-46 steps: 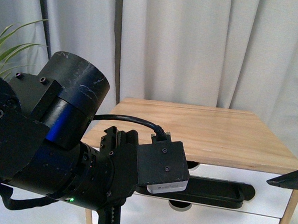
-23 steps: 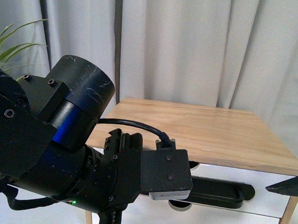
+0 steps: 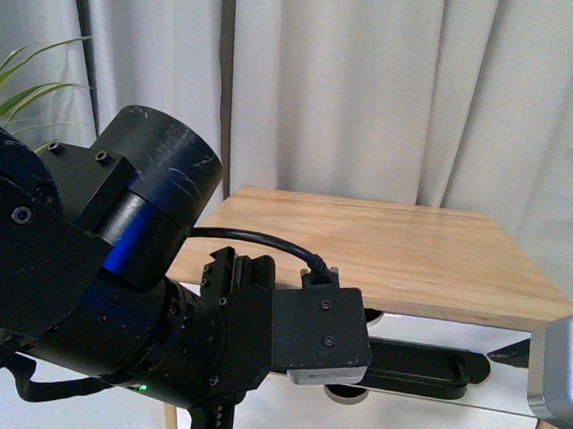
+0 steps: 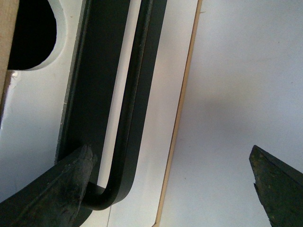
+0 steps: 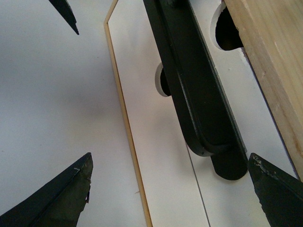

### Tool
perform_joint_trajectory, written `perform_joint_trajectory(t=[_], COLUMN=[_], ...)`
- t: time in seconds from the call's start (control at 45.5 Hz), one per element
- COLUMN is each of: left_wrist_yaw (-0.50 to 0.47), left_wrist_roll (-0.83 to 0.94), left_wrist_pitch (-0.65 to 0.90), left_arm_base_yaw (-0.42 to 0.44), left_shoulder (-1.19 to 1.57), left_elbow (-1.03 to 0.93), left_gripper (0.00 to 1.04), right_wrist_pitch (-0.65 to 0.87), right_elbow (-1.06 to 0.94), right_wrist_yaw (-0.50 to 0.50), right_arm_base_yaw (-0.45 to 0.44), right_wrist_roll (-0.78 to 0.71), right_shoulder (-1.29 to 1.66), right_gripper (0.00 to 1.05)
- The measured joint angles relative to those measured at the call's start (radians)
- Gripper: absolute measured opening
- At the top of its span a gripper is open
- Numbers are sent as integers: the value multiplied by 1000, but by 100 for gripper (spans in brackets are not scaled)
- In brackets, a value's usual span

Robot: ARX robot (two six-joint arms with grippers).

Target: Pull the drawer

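The drawer shows its white front under the light-wood top slab, with a black bar handle across it. My left arm fills the lower left of the front view. In the left wrist view the left gripper is open. One finger lies against the bent end of the handle, and the half-round notch is beyond it. My right gripper is also open, just off the other end of the handle. One finger is near the drawer front.
The cabinet's top slab overhangs the drawer. A lower drawer front with its own notch sits below. Grey curtains hang behind, and a plant stands far left. The cabinet's wood side edge borders a pale floor.
The right gripper has moved further into the front view at the lower right, and its grey housing now shows. The left arm shifted slightly right and down, then held still.
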Motion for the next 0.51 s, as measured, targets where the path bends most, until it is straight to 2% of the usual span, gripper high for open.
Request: perform_joint_trajectory(t=[0.505], left_wrist_yaw=[-10], left_wrist_roll=[24], left_wrist_pitch=[-13], left_arm_base_yaw=[-3], left_shoulder=[2], left_elbow=[6], left_gripper=[99], right_wrist_pitch=[35], right_elbow=[63], right_wrist_yaw=[58], right_arm_base_yaw=[63], right_wrist_roll=[48], right_shoulder=[93], right_gripper=[96])
